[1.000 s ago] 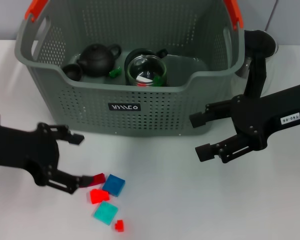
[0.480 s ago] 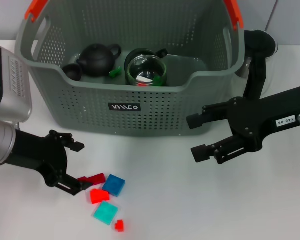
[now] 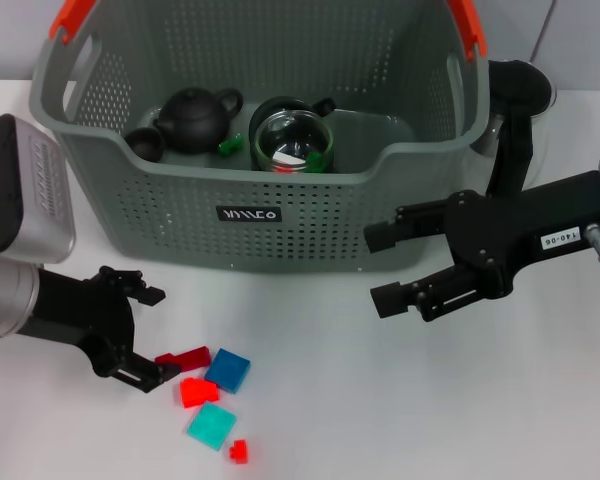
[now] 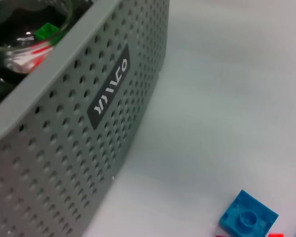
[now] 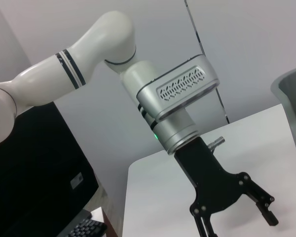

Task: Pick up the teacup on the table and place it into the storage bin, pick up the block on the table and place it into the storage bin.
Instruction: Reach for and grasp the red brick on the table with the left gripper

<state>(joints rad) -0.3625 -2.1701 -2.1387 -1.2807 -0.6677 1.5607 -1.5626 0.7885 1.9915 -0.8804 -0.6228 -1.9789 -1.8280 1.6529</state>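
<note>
Your left gripper [image 3: 152, 335] sits spread beside the dark red block [image 3: 184, 357], while your right gripper [image 3: 380, 267] hangs spread before the storage bin [image 3: 310, 215].

A white bench [image 3: 380, 400] with a smooth matte top fills the foreground, a plain pale grey wall [image 5: 153, 29] rises behind it, and beside the bench stands something dark with a keyboard [image 5: 86, 229] low down.

You have one storage bin [image 3: 280, 215] and two grippers in view. On the table [image 3: 400, 400] lie five blocks: three red, two blue-green.
</note>
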